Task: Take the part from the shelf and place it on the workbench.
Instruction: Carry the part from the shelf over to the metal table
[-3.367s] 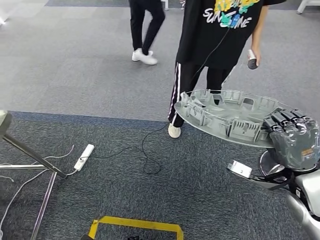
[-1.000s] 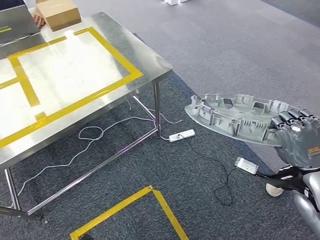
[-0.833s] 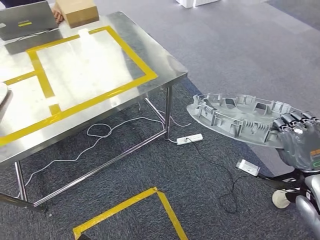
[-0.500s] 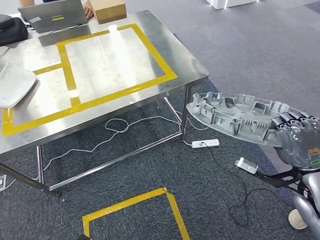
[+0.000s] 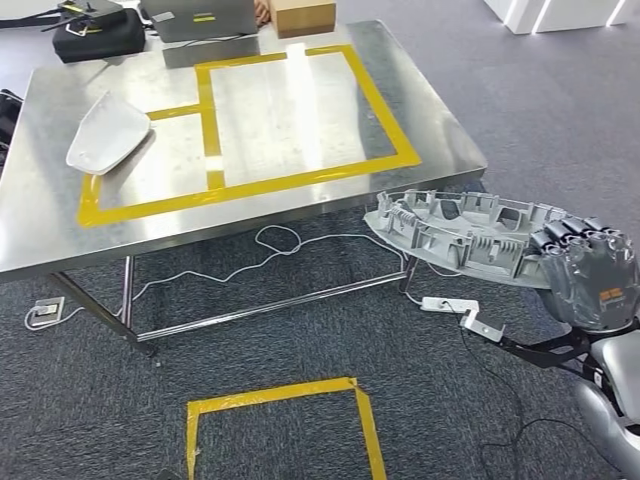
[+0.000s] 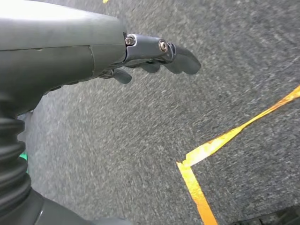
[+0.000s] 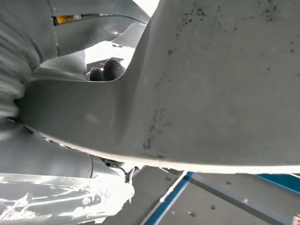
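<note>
1. Right now the right robot hand (image 5: 589, 280) gripped the grey part (image 5: 460, 232) by its edge, at the frame's right, off the surface (image 5: 445, 150).
2. Left robot hand (image 6: 106, 51) held nothing, fingers (image 6: 176, 54) extended over the carpet (image 6: 141, 140).
3. White panel (image 5: 108, 132) lay on the surface, upper left.
4. Yellow tape (image 5: 302, 180) marked the surface.

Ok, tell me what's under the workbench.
Under the workbench: carpet, a white cable looping across it and the steel crossbar. The tabletop covers the floor farther back.
</note>
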